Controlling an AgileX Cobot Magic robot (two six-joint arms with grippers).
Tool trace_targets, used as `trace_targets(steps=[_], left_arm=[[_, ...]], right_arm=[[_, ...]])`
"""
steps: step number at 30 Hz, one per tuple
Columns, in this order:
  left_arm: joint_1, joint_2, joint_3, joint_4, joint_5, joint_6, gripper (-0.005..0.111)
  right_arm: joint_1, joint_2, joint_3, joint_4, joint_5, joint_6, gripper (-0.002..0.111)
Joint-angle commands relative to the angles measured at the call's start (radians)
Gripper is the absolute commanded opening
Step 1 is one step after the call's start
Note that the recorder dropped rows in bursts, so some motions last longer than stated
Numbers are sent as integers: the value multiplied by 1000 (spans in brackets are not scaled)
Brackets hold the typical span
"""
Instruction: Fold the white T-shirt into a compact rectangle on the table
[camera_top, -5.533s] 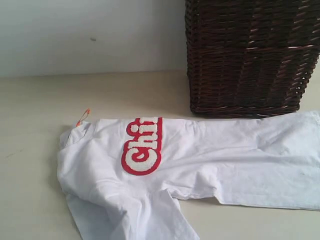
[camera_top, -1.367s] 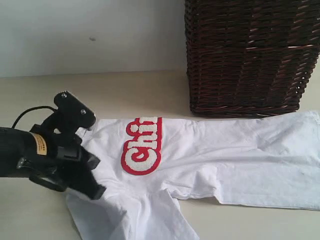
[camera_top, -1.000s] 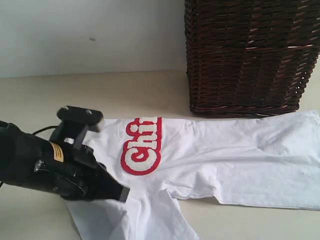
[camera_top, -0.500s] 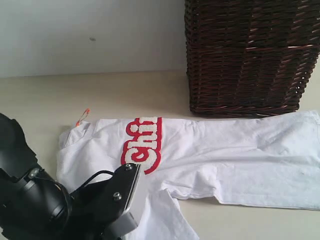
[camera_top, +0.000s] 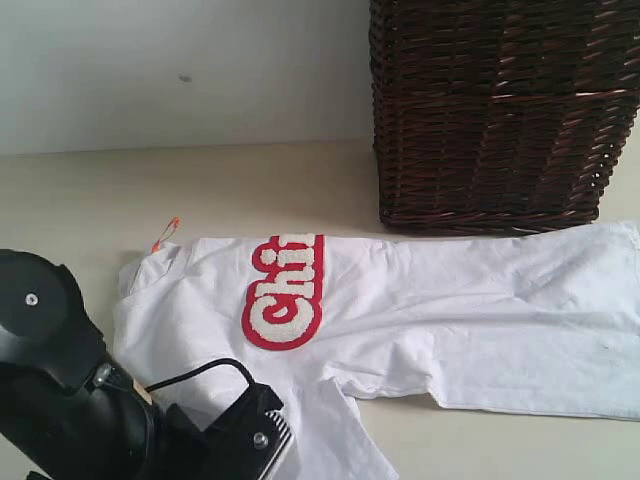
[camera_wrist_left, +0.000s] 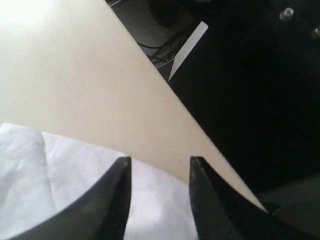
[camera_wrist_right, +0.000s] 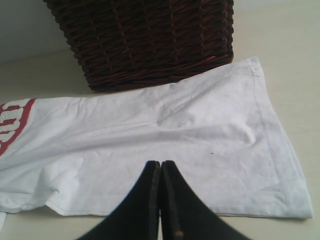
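While the left gripper has its jaws parted w/ nothing clamped, the white T-shirt cloth lies under the tips, close to the table edge. Right gripper: jaws pressed together, empty, over the shirt's plain lower half. Shirt lies sideways across the table, one sleeve toward the exterior cam. Red-outlined lettering reads "Chi"; rest is lost at a fold. Small orange tag by the collar, no legible text. Dark wicker basket stands just behind the shirt; inside not visible.
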Motion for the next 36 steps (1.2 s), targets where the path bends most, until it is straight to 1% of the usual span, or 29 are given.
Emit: trace_targets(steps=[1,3,4,6,7,9,11,12,13,14,15,16,17,19,21,22,24,25,26,29,33,36], left_arm=[[-13,8,6,132,-24,31,50],[-13,12,6,180,-34,31,53],[-13,32,6,224,-34,31,53],[-13,60,6,255,-36,31,53],[-13,76,6,255,-38,31,52],[-13,105,6,188,-38,31,49],[-13,110,6,76,-38,31,37],[-13,108,6,-6,-35,14,24],[-13,106,6,-33,-32,5,18],[-13,103,6,-43,-19,-33,2],[-13,102,6,-43,-7,-50,0],[-4,97,6,-41,28,-126,0],[6,95,6,-43,51,-164,0],[35,85,6,-50,133,-215,0],[61,77,6,-70,180,-247,0],[99,64,6,-93,209,-285,0],[133,56,6,-115,227,-299,0],[165,54,6,-138,240,-301,0],[181,54,6,-151,244,-303,0],[245,54,6,-234,244,-310,0],[274,56,6,-253,237,-310,0],[276,56,6,-273,237,-310,0]], right_arm=[[1,-4,5,3,-9,-3,0],[1,-4,5,3,-9,-3,0],[1,-4,5,3,-9,-3,0],[1,-4,5,3,-9,-3,0],[1,-4,5,3,-9,-3,0],[1,-4,5,3,-9,-3,0],[1,-4,5,3,-9,-3,0],[1,-4,5,3,-9,-3,0],[1,-4,5,3,-9,-3,0],[1,-4,5,3,-9,-3,0],[1,-4,5,3,-9,-3,0],[1,-4,5,3,-9,-3,0],[1,-4,5,3,-9,-3,0],[1,-4,5,3,-9,-3,0],[1,-4,5,3,-9,-3,0],[1,-4,5,3,-9,-3,0],[1,-4,5,3,-9,-3,0],[1,-4,5,3,-9,-3,0],[1,-4,5,3,-9,-3,0],[1,-4,5,3,-9,-3,0],[1,-4,5,3,-9,-3,0],[1,-4,5,3,-9,-3,0]])
